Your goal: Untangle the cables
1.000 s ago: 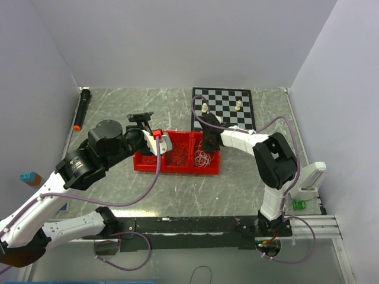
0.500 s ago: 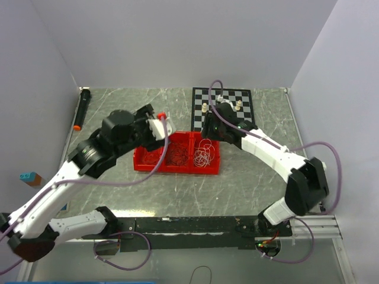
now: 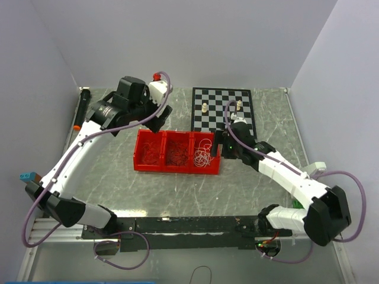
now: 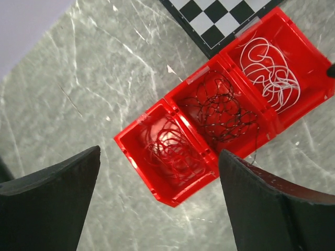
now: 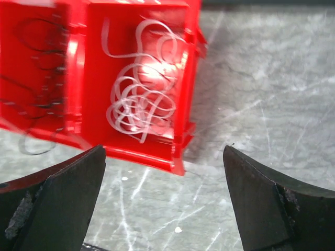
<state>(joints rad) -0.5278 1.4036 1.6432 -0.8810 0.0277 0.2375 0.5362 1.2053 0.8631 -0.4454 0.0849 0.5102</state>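
Note:
The cables lie sorted in a red three-compartment tray [image 3: 177, 168]. Red cables [image 4: 170, 149] fill the left compartment, black cables [image 4: 225, 107] the middle, and white cables [image 4: 269, 70] the right. One black strand hangs over the tray wall. My left gripper [image 3: 159, 120] hovers above the tray's far left corner. In the left wrist view the left gripper [image 4: 159, 209] is open and empty. My right gripper [image 3: 222, 146] sits just right of the tray. Its wrist view shows the right gripper [image 5: 165, 204] open and empty over bare table, with the white cables [image 5: 138, 99] ahead.
A chessboard [image 3: 223, 115] with two pieces [image 3: 204, 108] lies behind the tray. A black marker with an orange tip [image 3: 81, 109] rests at the far left. A blue block [image 3: 26, 176] sits at the left edge and a white device [image 3: 314, 168] at the right.
My right gripper has opened and drawn back to the right of the tray, leaving the white cables in their compartment. My left arm has swung down and toward the back, opening wider.

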